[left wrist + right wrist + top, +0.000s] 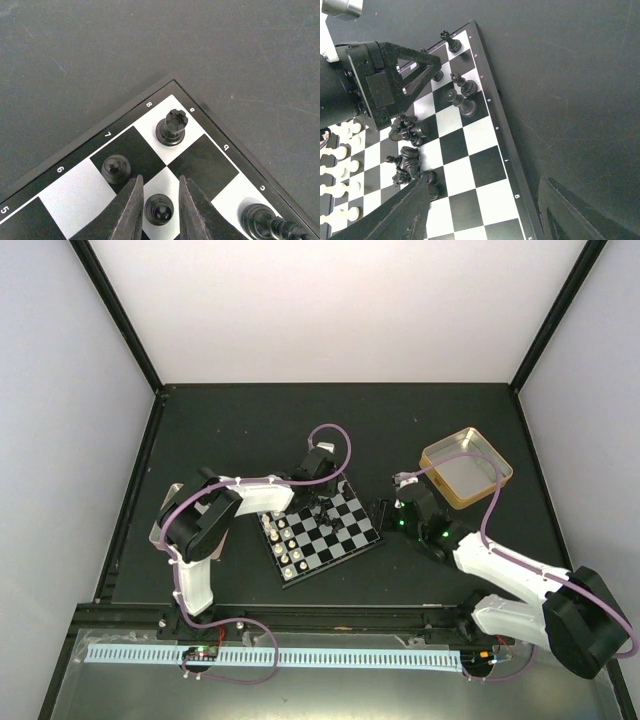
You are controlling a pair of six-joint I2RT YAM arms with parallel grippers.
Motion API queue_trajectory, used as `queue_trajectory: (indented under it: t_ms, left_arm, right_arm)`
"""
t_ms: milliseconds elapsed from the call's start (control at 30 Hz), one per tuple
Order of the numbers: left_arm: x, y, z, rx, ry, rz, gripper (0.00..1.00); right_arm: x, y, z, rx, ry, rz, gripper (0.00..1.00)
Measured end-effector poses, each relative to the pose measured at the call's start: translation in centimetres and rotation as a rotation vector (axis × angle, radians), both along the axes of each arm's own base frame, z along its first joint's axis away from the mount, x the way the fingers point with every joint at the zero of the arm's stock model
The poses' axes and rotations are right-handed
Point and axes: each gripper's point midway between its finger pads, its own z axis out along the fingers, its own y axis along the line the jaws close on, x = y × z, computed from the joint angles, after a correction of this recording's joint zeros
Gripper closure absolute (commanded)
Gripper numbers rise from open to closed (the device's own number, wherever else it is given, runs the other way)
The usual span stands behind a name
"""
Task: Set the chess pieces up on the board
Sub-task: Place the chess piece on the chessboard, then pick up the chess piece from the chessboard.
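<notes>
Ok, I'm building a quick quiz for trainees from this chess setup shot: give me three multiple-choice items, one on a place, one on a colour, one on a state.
1. Where does the black rook stand?
A) on a corner square of the board
B) in the middle of the board
C) off the board

2. What colour are the lined-up pieces along the board's near-left edge?
A) red
B) black
C) cream-white

3. How is the right gripper?
A) shut on a piece
B) wide open, gripping nothing
C) shut, empty

Answers: 1 A, it stands where the 8 and a marks meet; 2 C, they show pale from above; 3 B, its fingers stand far apart.
</notes>
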Motion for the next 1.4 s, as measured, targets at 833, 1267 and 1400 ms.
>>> queue_trajectory:
  t_ms: [833,1267,1400]
  left_arm:
    - [-5.4,3.8,11.0,-0.206,-0.092,0.019,0.63]
    - [-12.4,12.3,19.2,-0.364,-0.345,0.1,0.4]
    - [-13.4,14.3,17.6,-0.337,-0.349,0.144,0.38]
  right_arm:
    - [0.9,4.9,0.8,-0.023,0.086,0.22,0.47]
    - [1.6,14.3,-1.1,-0.238,0.169,0.477,0.72]
    - [1.7,15.8,-2.0,-0.294,0.182,0.499,0.7]
